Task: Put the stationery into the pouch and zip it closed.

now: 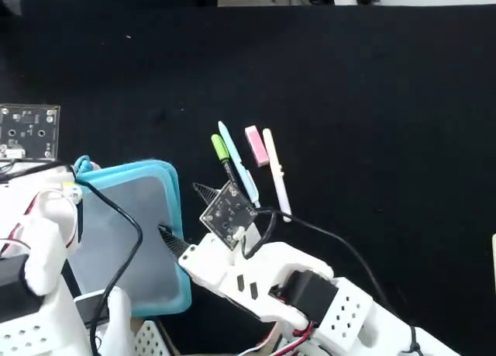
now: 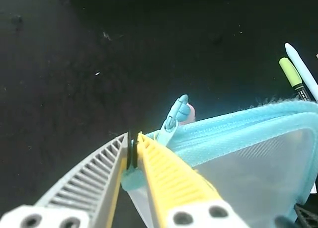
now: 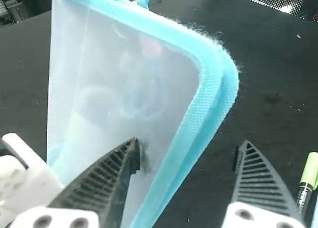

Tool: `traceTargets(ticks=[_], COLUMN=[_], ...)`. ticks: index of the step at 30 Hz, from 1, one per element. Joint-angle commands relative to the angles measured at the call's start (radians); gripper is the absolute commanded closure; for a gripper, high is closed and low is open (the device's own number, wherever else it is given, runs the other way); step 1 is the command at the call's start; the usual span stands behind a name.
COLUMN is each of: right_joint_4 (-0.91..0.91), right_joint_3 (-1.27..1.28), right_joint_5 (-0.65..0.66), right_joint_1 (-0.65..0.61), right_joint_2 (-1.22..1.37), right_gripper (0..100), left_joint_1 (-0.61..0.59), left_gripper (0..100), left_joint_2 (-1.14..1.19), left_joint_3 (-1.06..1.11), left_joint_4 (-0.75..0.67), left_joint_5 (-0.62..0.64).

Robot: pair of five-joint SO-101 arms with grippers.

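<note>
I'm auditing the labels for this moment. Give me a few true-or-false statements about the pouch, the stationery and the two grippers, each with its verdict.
1. The left gripper is clamped on a corner of the light blue mesh pouch, close to the zipper pull. True.
2. The right gripper is shut on the pouch's edge. False: its jaws stand open astride that edge.
3. The green-capped marker lies inside the pouch. False: it lies on the black table beside the pouch.
4. The pink block eraser lies between the light blue pen and the white pen. True.
</note>
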Motion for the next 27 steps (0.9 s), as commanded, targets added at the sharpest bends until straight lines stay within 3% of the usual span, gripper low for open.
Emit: traceTargets(ticks=[1, 6, 10, 16, 20, 27], right_joint_4=[-0.021, 0.025, 0.048, 0.072, 0.074, 0.18], right_joint_3=[-0.01, -0.002, -0.019, -0.051, -0.051, -0.07], right_joint_5=[0.048, 0.187, 0.25, 0.258, 0.342, 0.476], right_joint_1=[-0.043, -0.169, -0.198, -0.199, -0.203, -0.163], right_joint_2=[-0.012, -0.016, -0.021, -0.022, -0.033, -0.328], right_gripper=[69.8, 83.5, 92.3, 98.5, 98.8, 98.8], left_joint_1=[-0.015, -0.021, -0.021, -0.021, -0.015, -0.012], left_gripper=[97, 97, 97, 97, 97, 97], left_joint_2=[-0.006, -0.008, -0.008, -0.008, -0.009, -0.009], left_joint_3=[0.091, 0.091, 0.091, 0.084, 0.081, -0.051], left_joint_4=[0.049, 0.049, 0.049, 0.049, 0.049, 0.044], left_joint_5=[-0.017, -0.015, -0.015, -0.017, -0.017, 0.025])
